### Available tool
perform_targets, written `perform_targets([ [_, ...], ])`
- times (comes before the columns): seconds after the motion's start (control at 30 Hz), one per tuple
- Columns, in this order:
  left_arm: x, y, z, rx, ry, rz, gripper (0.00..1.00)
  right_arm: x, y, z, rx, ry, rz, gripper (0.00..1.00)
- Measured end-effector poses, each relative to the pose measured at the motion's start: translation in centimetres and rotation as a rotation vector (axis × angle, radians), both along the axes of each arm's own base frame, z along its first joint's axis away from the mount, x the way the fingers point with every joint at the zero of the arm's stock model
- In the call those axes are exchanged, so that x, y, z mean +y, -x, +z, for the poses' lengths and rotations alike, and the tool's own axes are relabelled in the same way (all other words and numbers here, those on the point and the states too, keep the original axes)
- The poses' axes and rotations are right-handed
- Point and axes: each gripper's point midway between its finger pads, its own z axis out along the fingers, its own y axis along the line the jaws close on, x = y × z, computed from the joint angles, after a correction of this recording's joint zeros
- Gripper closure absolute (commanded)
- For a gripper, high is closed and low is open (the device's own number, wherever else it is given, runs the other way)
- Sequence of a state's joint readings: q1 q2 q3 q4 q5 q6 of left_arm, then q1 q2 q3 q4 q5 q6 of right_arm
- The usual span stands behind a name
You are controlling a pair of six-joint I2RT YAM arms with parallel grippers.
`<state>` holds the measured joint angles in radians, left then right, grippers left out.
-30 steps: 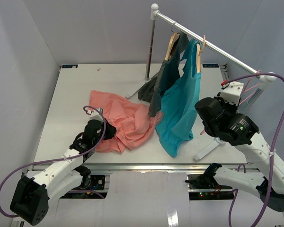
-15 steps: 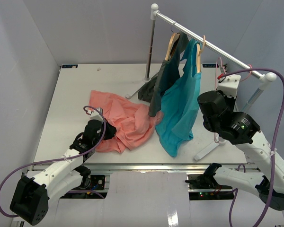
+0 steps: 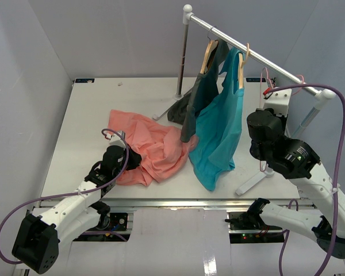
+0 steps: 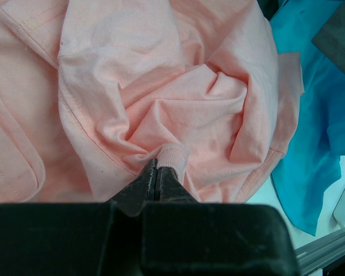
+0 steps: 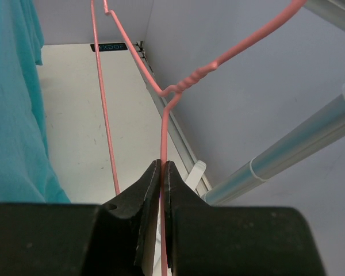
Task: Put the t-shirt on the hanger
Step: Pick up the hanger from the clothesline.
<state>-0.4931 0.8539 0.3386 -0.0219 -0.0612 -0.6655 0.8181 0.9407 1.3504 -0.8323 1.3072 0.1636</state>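
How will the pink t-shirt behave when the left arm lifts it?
Probably floppy: the t-shirt lies crumpled in soft folds. It likely hangs from the fold pinched by the left fingers, and seems light, being thin cloth.

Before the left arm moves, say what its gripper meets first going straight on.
More of the t-shirt: the left gripper, shut on a fold, faces its bunched cloth. The teal shirt lies off to the side, likely missed.

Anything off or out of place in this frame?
Only the t-shirt: it lies crumpled on the table instead of flat, the left gripper pinching one fold. The right gripper is shut on the hanger wire. Nothing looks spilled or damaged.
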Motion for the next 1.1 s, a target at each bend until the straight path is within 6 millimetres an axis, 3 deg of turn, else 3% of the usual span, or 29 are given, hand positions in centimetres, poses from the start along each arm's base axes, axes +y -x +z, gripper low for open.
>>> perform_targets([
  [0.47, 0.0, 0.0, -0.1, 0.003, -0.001, 0.000, 1.00, 0.8, -1.1, 2.6, -0.073, 0.067, 0.073, 0.92],
  [0.87, 0.0, 0.0, -0.2, 0.006, -0.003, 0.000, 1.00, 0.2, -0.7, 3.7, -0.105, 0.082, 0.080, 0.92],
  [1.1, 0.0, 0.0, -0.2, 0.006, -0.003, 0.000, 1.00, 1.0, -1.0, 3.6, -0.095, 0.091, 0.138, 0.92],
])
